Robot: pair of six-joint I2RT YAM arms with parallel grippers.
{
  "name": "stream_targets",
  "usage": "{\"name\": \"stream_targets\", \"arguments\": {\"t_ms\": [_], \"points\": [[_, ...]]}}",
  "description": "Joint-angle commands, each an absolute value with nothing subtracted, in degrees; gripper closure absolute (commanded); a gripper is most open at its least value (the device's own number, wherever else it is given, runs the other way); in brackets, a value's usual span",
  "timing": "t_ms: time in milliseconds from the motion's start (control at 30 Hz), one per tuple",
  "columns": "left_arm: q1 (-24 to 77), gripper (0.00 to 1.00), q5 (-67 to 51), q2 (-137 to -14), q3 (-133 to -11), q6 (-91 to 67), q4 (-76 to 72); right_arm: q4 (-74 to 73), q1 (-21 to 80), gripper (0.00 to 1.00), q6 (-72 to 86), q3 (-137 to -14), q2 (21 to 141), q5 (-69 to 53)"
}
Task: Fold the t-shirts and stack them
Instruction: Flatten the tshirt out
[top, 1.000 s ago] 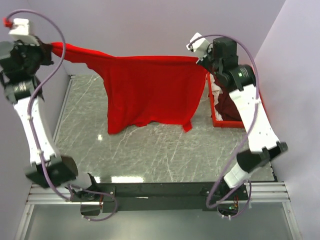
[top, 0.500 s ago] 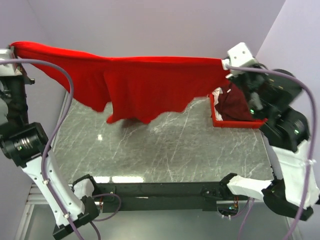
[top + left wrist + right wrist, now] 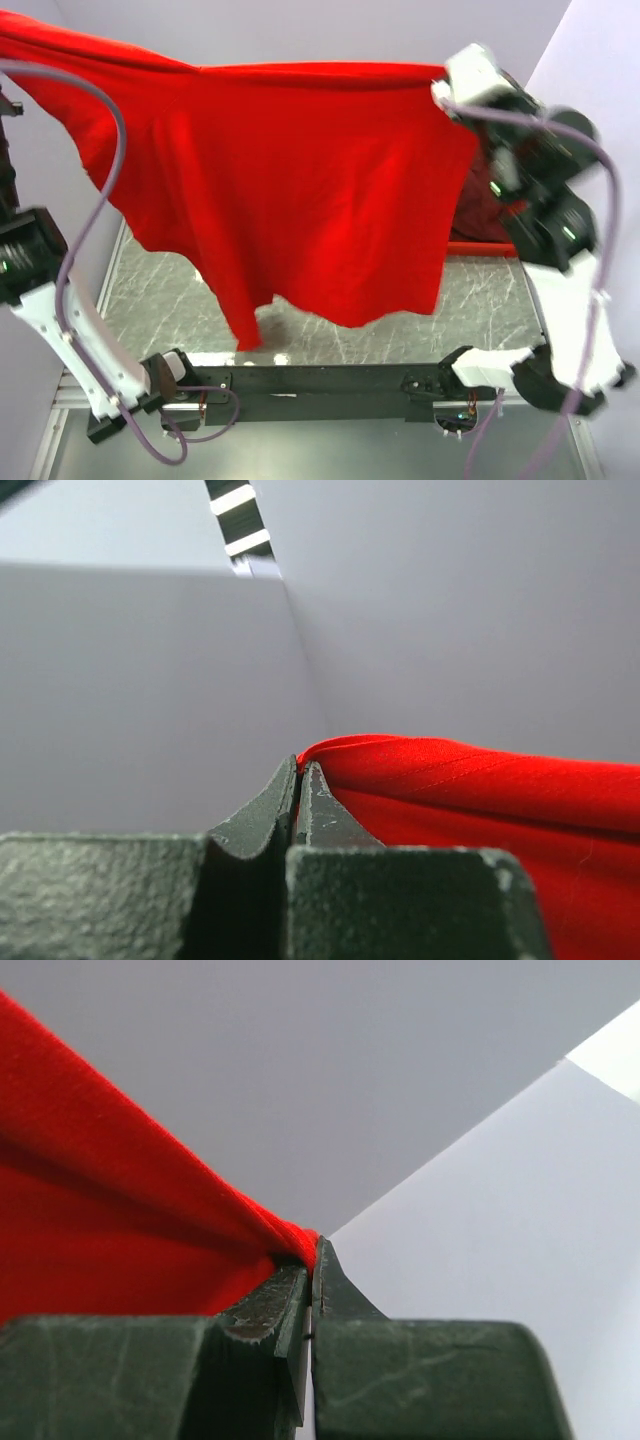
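The bright red t-shirt (image 3: 300, 190) hangs spread out in the air, stretched by its top edge between my two grippers. My left gripper (image 3: 298, 765) is shut on one corner of the red cloth (image 3: 480, 810); in the top view that gripper lies past the upper left edge. My right gripper (image 3: 447, 88) is shut on the other corner, and the cloth (image 3: 100, 1210) is pinched at its tips (image 3: 312, 1250). The dark maroon t-shirt (image 3: 490, 200) lies in the red tray (image 3: 480, 248) at the right, mostly hidden behind the red shirt. The white fabric is hidden.
The grey marble table (image 3: 480, 300) lies below the hanging shirt. Purple-grey walls close in the back and both sides. The arm bases and a black rail (image 3: 330, 385) run along the near edge.
Both arms have lifted the red shirt higher and toward the camera and pulled it wider. Its hem has left the table and it now hangs as a broad sheet.
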State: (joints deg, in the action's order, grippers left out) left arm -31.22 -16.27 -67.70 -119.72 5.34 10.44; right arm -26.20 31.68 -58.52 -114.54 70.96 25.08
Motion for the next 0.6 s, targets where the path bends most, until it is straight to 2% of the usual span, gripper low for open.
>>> {"name": "stream_targets", "arguments": {"t_ms": [0, 267, 433, 567], "points": [[-32.3, 1.00, -15.1, -74.3, -118.9, 4.8, 15.6, -22.0, 28.0, 1.00, -58.9, -118.9, 78.4, 26.3], [-32.4, 1.00, -24.0, -80.1, -122.6, -6.8, 9.9, -22.7, 27.5, 1.00, -57.3, -129.5, 86.5, 24.4], [-33.0, 1.00, -27.9, -78.4, -121.6, -13.0, 9.1, -21.4, 27.7, 1.00, -56.9, -125.6, 83.4, 24.3], [-34.0, 1.00, -30.4, -71.4, -112.9, -14.1, 5.0, -22.0, 27.7, 1.00, -55.7, -120.4, 77.5, 23.1]]}}
